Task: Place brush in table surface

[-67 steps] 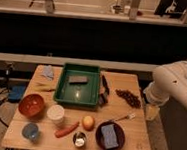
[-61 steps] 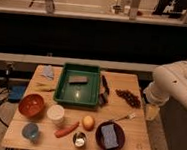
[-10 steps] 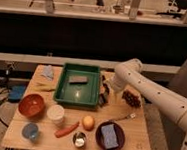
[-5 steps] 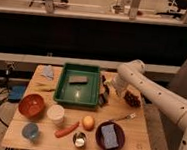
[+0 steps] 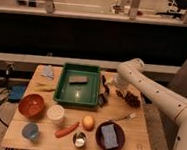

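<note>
1. Gripper [image 5: 104,97] sits low at the green tray's [image 5: 75,102] right edge, over the brush [image 5: 103,82]; cannot tell whether it is open or closed.
2. Brush lies beside the tray; likely early in the task, with grasping and placing on the surface [image 5: 135,137] left.

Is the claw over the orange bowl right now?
No, the claw hangs at the right rim of the green tray, across the table from the orange bowl.
</note>
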Controlling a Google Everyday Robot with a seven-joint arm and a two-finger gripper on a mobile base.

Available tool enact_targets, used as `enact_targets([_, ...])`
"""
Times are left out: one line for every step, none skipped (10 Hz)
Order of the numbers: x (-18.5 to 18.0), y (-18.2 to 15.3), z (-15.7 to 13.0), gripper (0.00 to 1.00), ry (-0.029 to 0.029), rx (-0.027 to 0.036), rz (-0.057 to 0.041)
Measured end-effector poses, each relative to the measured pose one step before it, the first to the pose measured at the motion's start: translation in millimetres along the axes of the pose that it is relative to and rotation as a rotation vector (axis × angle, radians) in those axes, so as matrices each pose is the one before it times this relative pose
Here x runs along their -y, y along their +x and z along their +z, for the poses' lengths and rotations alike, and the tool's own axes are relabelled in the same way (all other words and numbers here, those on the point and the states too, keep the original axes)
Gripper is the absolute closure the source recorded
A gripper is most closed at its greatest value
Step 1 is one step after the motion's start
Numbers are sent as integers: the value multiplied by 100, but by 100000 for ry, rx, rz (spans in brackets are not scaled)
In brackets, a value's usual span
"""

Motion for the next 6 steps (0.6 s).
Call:
enact_targets([-76,-190,174,20,-128,243,-2000])
enact_targets([-269,-174,297,20,-417,-89,-1690])
enact_targets([-277,-273,389,20,-785,-84,-1728])
enact_targets([-126,-200,459,20,-1270,-369,-1665])
enact_targets([-1,-70,275,20,-831,-288,-1038])
enact_targets([-106,-119,401,20,-1293,-226,-965])
